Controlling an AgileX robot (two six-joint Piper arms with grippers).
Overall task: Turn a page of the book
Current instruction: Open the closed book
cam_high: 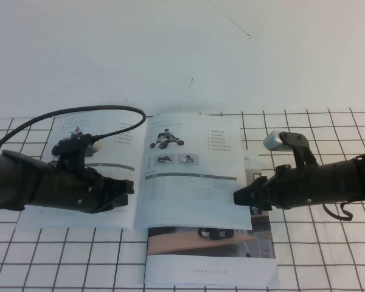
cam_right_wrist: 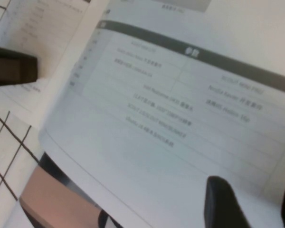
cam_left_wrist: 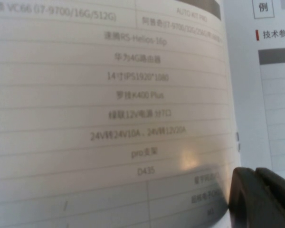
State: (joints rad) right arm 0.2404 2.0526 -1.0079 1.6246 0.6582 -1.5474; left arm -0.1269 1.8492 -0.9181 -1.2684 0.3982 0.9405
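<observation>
Glossy white stapled book (cam_high: 140, 173) lies open on a white, black-gridded table (cam_high: 328, 255), its right page (cam_high: 194, 173) at the tip of the black right gripper (cam_high: 238, 198). The black left gripper (cam_high: 129, 187) rests on the left leaf; it is closed, while the right gripper's fingers are apart. A wooden-desk-cover booklet (cam_high: 210, 261) lies underneath; a plain white wall (cam_high: 170, 48) stands behind.

Your left pincer (cam_high: 131, 187) covers part of the book's (cam_high: 188, 176) left leaf. The book hides most of the booklet (cam_high: 210, 258) beneath. The small print is unreadable from above.
</observation>
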